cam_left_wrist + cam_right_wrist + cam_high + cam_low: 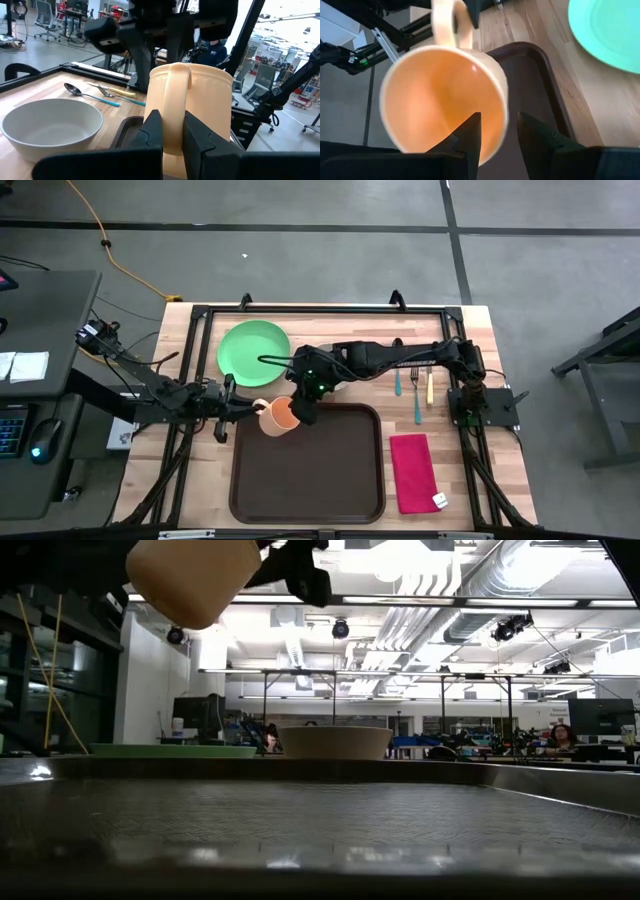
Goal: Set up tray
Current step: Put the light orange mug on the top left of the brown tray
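Wooden counter (pixel 200 480) carries the dark tray (pixel 308 465), lying flat near its front edge. Over the tray's rear left corner both grippers meet at a peach mug (pixel 280 418): the left gripper (pixel 172 131) has its jaws clamped on the handle, while the right gripper (pixel 497 131) straddles the rim, jaws not yet closed. This looks like a handover; next the right jaws must close before the left lets go.

Tray (pixel 330 480) floor bare, open from above; mug (pixel 279 418) and both hands crowd far-left corner.
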You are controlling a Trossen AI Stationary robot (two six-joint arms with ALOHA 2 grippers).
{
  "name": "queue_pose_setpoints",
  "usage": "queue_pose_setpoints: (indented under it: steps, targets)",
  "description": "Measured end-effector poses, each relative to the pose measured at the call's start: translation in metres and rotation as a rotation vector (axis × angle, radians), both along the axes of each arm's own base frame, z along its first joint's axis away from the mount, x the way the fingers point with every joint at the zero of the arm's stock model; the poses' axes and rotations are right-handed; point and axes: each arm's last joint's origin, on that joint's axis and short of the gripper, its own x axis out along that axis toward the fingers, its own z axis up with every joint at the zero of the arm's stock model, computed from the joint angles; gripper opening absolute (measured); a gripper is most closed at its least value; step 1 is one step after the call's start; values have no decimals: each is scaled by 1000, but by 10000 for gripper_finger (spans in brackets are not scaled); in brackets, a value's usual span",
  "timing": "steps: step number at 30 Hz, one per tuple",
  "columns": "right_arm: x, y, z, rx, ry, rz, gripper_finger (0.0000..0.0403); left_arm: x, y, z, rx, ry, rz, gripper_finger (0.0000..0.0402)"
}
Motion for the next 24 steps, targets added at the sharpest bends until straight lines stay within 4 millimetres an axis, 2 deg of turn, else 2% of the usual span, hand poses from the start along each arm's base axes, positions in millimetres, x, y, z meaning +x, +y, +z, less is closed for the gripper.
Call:
queue_pose_setpoints:
  steps: [4,11,24]
  targets:
    - [3,0,-5,-3,6,1,81,0,0,0,0,0,0,57]
    - [5,-2,-8,-27,3,3,10,0,0,0,1,2,1,57]
    - [5,-5,-8,-29,1,3,2,0,0,-1,-1,7,-11,63]
